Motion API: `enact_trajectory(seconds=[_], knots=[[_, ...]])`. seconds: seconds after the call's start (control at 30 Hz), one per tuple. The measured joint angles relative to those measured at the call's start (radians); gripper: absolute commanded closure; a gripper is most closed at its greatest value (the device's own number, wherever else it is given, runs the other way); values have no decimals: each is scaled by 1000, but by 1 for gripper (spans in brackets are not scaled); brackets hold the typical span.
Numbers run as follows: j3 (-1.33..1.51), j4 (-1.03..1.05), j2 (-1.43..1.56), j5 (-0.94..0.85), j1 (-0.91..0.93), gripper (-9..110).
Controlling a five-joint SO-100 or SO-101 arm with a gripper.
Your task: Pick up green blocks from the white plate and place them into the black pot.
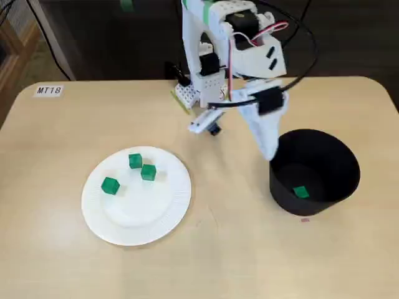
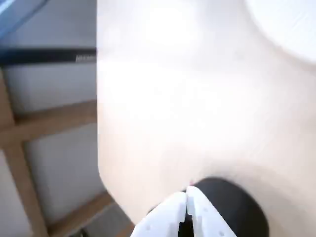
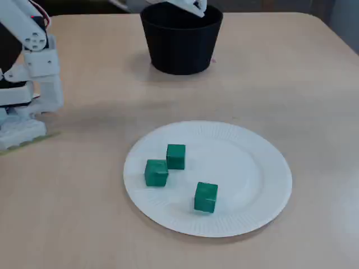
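The pincer [image 1: 269, 152] hangs point-down with its two fingers pressed together and nothing between them; the wrist view shows the tips [image 2: 186, 196] meeting along a thin seam. It sits just above the near rim of the pot [image 1: 293, 202], a position that fits a drop straight down into the opening rather than a reach across it. Directly below and a little beyond the tips, a lone block [image 1: 300, 192] lies flat on the pot's floor, so one part of the job looks done. In the other fixed view the tips [image 3: 193, 5] show right over the pot [image 3: 179, 50], which stands upright with tall walls that should keep anything let go inside.

Around the pot is bare table [image 1: 237, 249]. Well apart from the pincer, across that stretch, lies the plate [image 1: 137, 215], low-rimmed and open from above, which leaves room for the fingers to come down on either side of a block. Three remain on it. The nearest block [image 1: 148, 172] is just beside the second block [image 1: 135, 161], the pair close enough that spread fingers might nudge one while closing on the other. The farthest block [image 1: 110, 185] stands alone and looks the easier grab. My guess is the next move is a swing over to the plate with the fingers opened on the way
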Motion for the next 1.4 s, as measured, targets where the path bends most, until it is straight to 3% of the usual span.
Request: enact_trajectory(seconds=[0.23,0.4,0.7,0.87,1.0,1.4], knots=[[0,150,-3,-150,420,104],[0,178,-87,-196,560,104],[-206,288,-399,-187,644,104],[-367,337,-588,-196,673,84],[-388,321,-641,-207,716,78],[-589,308,-911,-232,753,77]])
